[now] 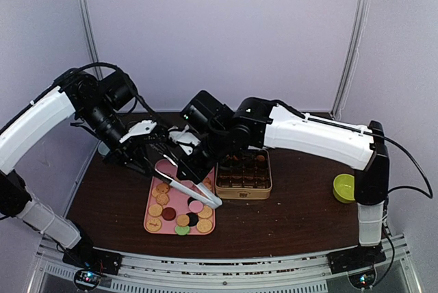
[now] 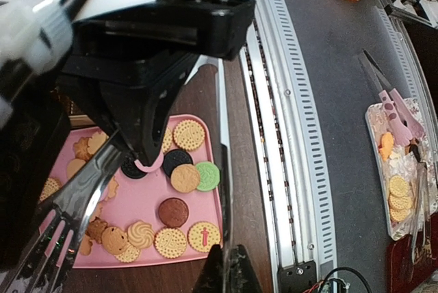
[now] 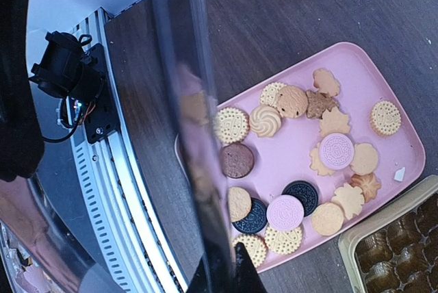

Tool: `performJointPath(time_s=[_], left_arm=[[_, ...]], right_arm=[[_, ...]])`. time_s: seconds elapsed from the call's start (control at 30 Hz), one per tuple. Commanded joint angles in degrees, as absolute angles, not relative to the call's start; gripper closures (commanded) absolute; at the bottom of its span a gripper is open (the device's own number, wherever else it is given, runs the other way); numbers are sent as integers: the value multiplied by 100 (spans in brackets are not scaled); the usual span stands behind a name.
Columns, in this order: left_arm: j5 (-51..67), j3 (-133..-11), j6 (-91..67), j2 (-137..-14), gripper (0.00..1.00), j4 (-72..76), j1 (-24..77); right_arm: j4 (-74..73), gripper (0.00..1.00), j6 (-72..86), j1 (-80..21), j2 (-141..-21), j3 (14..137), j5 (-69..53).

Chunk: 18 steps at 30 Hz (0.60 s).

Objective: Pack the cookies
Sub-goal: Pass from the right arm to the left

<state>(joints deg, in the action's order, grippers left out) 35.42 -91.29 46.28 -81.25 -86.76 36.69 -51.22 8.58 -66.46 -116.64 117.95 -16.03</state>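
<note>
The cookies (image 1: 179,207) lie loose on a pink tray (image 1: 179,196): round tan, black, pink, brown and green ones (image 2: 185,178), plus leaf and flower shapes (image 3: 335,123). Silver tongs (image 1: 195,190) slant over the tray. My left gripper (image 2: 231,265) is shut on a thin strip of the tongs (image 2: 224,156), seen edge-on. My right gripper (image 3: 229,269) is shut on a broad shiny tong arm (image 3: 195,101) and hovers over the tray's far end (image 1: 195,159). The slotted tong head (image 2: 61,218) hides some cookies.
A gold tin (image 1: 243,190) of brown paper cups stands right of the tray, touching it. A green bowl (image 1: 343,187) sits at the table's right. A slotted metal rail (image 2: 287,135) runs along the near edge; beyond it lies another tray (image 2: 404,163) with pink tongs.
</note>
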Motion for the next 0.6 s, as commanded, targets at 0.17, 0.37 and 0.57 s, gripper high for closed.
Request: performJointPath(time_s=[0.17, 0.37, 0.57], left_arm=[[4435, -8835, 4411, -7883, 100, -8262, 3236], [4466, -8595, 4554, -7770, 100, -8251, 3136], [4608, -8533, 4610, -7774, 100, -8219, 3137]], right_arm=[[-3558, 100, 986, -6665, -10523, 10606, -1818], [-2188, 100, 1243, -6576, -9622, 9416, -2083], [-2282, 100, 1231, -6557, -9602, 9423, -2200]])
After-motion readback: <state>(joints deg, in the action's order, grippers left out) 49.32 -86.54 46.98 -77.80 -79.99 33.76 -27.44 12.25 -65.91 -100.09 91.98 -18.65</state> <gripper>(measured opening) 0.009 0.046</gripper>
